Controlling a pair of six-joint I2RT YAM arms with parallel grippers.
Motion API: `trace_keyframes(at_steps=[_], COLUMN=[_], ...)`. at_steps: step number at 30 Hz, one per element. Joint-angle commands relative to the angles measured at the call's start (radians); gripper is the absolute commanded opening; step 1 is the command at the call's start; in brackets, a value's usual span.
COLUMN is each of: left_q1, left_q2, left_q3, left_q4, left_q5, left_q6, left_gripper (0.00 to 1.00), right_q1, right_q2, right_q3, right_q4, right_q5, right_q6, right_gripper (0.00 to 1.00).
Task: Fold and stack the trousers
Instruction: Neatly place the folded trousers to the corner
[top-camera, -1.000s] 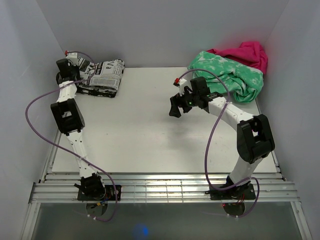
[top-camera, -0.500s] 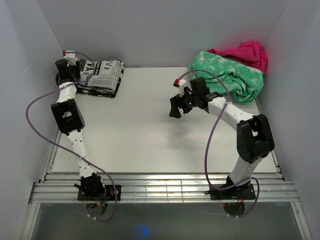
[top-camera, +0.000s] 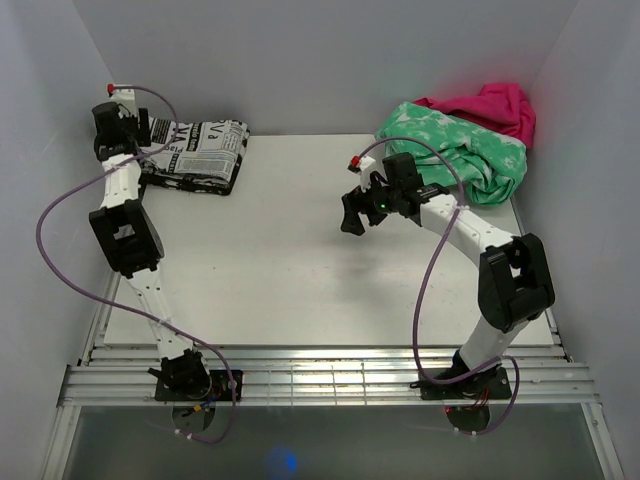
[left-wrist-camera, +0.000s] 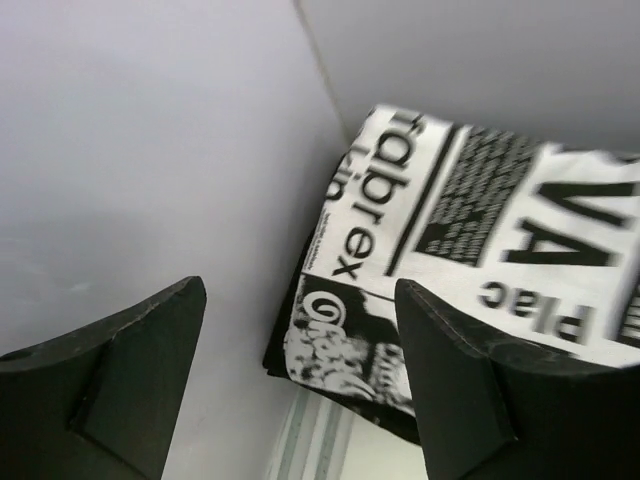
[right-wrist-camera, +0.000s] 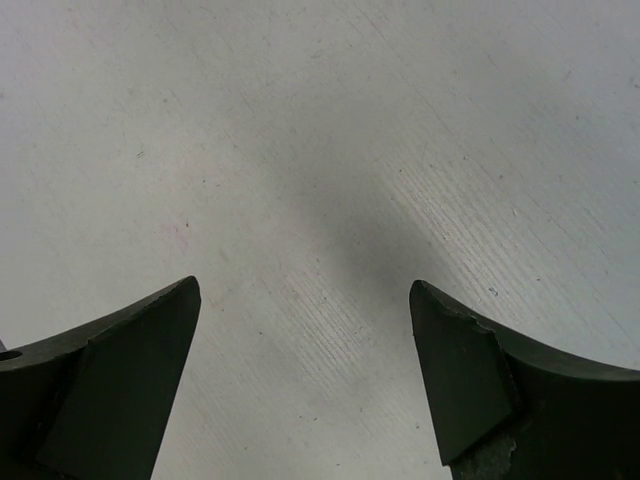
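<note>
left gripper (left-wrist-camera: 298, 290): jaws apart, holding nothing, close to side wall (left-wrist-camera: 150, 150) | trousers (left-wrist-camera: 480, 220): folded, lying just ahead of it, toward its right finger, not touching | right gripper (right-wrist-camera: 305, 290): jaws apart, empty, above bare table (right-wrist-camera: 300, 120), trousers well apart from it
</note>
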Motion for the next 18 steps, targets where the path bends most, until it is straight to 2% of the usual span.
trace_keyframes(at_steps=[1,4,5,11,15,16,18], left_q1=[0.009,0.009,0.009,0.009,-0.002,-0.007,-0.021], left_q2=[-0.211,-0.293,-0.310,-0.461,-0.661,-0.705,-0.831], left_q3=[0.000,-0.006,-0.002,-0.056,-0.323,-0.450,-0.564], left_q4=[-0.103,-0.208,-0.272,-0.465,-0.475,-0.476,-0.491], left_q5=[0.195,0.370,0.500,0.836,0.915,0.908,0.851], left_q6=[-0.074,-0.155,-0.175,-0.312,-0.280,-0.266,-0.231], left_gripper=[0.87,0.95,0.98,0.98,0.98,0.98,0.98], right_q1=[-0.001,-0.013,-0.018,-0.073,-0.116,-0.136,-0.156], right_q2=[-0.070,-0.087,-0.096,-0.165,-0.209,-0.222,-0.261], right_q3=[0.030,0.041,0.047,0.018,-0.035,-0.054,-0.116], right_q4=[-0.017,-0.055,-0.066,-0.104,-0.136,-0.141,-0.158], right_q5=[0.013,0.004,0.002,0.021,-0.002,-0.006,-0.016], right_q6=[-0.033,-0.045,-0.048,-0.069,-0.062,-0.057,-0.048], right_gripper=[0.90,0.90,0.90,0.90,0.90,0.90,0.90])
